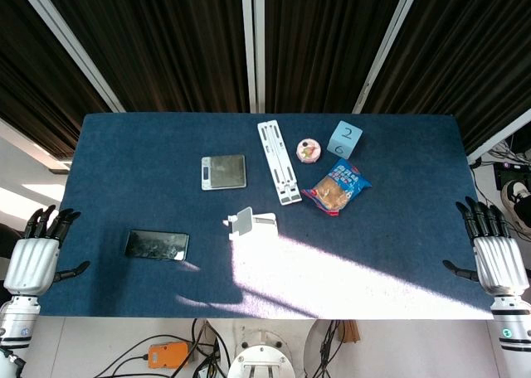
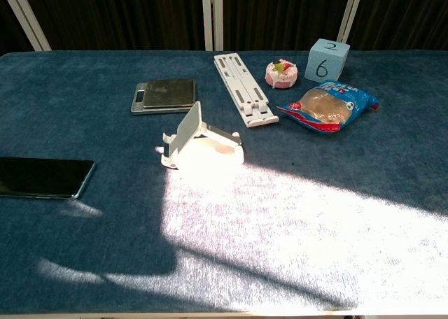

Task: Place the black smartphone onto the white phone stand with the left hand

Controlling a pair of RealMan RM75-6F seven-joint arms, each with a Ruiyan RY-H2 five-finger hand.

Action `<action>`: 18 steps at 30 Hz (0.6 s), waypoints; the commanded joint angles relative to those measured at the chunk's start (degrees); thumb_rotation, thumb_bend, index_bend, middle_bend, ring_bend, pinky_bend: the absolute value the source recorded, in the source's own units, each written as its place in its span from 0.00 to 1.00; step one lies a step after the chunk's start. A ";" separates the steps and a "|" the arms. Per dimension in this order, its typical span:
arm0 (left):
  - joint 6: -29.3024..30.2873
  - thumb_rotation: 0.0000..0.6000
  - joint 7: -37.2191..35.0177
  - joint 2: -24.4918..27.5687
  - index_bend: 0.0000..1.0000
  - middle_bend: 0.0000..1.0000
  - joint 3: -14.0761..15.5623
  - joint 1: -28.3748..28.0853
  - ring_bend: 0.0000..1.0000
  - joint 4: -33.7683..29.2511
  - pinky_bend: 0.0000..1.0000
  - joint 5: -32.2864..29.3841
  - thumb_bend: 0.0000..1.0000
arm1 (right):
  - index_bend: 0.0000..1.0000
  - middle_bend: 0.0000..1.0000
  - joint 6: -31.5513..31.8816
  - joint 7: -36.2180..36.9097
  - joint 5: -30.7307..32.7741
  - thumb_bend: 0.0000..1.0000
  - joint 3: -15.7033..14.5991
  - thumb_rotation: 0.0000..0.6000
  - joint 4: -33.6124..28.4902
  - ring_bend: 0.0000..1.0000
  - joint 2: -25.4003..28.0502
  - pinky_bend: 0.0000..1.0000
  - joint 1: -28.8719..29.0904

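Observation:
The black smartphone [image 1: 157,245] lies flat on the blue table at the left, also seen at the left edge of the chest view as the smartphone [image 2: 43,178]. The white phone stand [image 1: 247,223] sits near the table's middle, partly in a sunlit patch; in the chest view the stand [image 2: 198,140] has its back plate tilted up. My left hand [image 1: 37,254] hovers at the table's left edge, fingers spread, holding nothing, well left of the phone. My right hand [image 1: 494,249] is at the right edge, likewise spread and empty. Neither hand shows in the chest view.
A small grey scale [image 1: 223,172] lies behind the stand. A white folding laptop stand [image 1: 279,162], a pink round item [image 1: 309,151], a blue numbered cube [image 1: 344,139] and a snack bag [image 1: 337,187] sit at the back right. The blue table cloth [image 1: 124,162] is bright with sunlight in front.

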 commanded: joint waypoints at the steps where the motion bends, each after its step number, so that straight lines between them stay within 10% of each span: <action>1: -0.10 1.00 0.21 -0.11 0.15 0.13 0.04 -0.03 0.00 -0.19 0.00 0.02 0.00 | 0.00 0.06 0.12 0.00 -0.03 0.15 0.17 1.00 -0.18 0.00 0.28 0.05 0.08; 18: -18.64 1.00 7.52 -2.96 0.12 0.12 0.15 -12.75 0.00 -6.76 0.00 2.74 0.00 | 0.00 0.06 2.27 0.49 -0.33 0.16 1.72 1.00 -2.37 0.00 4.10 0.05 0.05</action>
